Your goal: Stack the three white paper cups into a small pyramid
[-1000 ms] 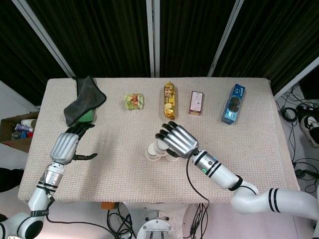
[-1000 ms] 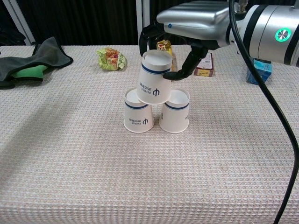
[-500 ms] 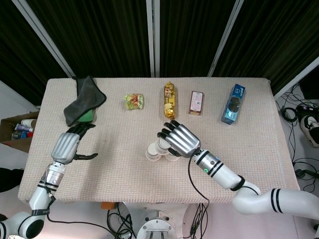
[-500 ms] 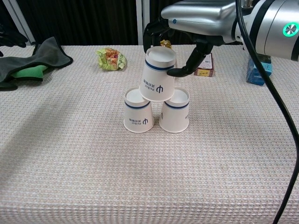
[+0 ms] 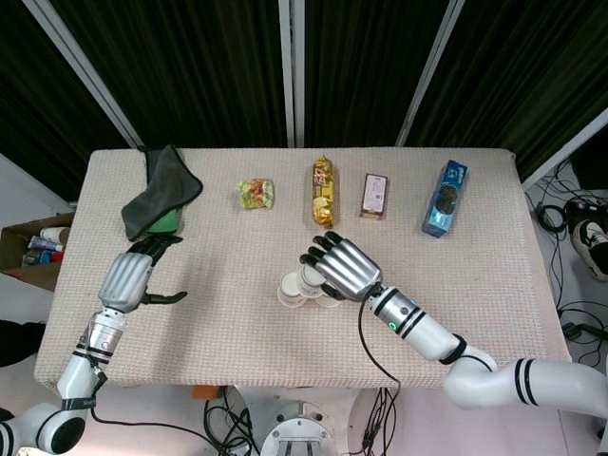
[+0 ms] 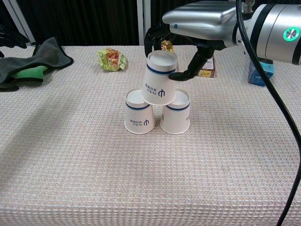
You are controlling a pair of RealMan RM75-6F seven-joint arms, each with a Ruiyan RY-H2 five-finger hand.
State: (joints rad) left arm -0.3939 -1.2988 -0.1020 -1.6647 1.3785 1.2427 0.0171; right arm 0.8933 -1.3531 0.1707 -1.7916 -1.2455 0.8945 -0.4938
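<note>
Two white paper cups stand upside down side by side at mid-table, with a small gap between them. A third cup (image 6: 159, 79), also upside down and slightly tilted, hangs over the gap between them. My right hand (image 6: 202, 21) holds it from the right, thumb on its right side and fingers behind. Its rim overlaps the tops of the lower two; I cannot tell whether it rests on them. In the head view the right hand (image 5: 342, 266) covers a small part of the cups (image 5: 293, 289). My left hand (image 5: 128, 275) lies open and empty near the table's left edge.
Along the far side lie a grey cloth (image 5: 160, 195) over something green, a crumpled snack bag (image 5: 256, 194), a gold packet (image 5: 324, 190), a brown box (image 5: 374, 196) and a blue packet (image 5: 445, 198). A cardboard box (image 5: 33, 249) sits off the table's left edge.
The right hand carried the third cup slightly rightward over the two lower cups. The left hand stayed still.
</note>
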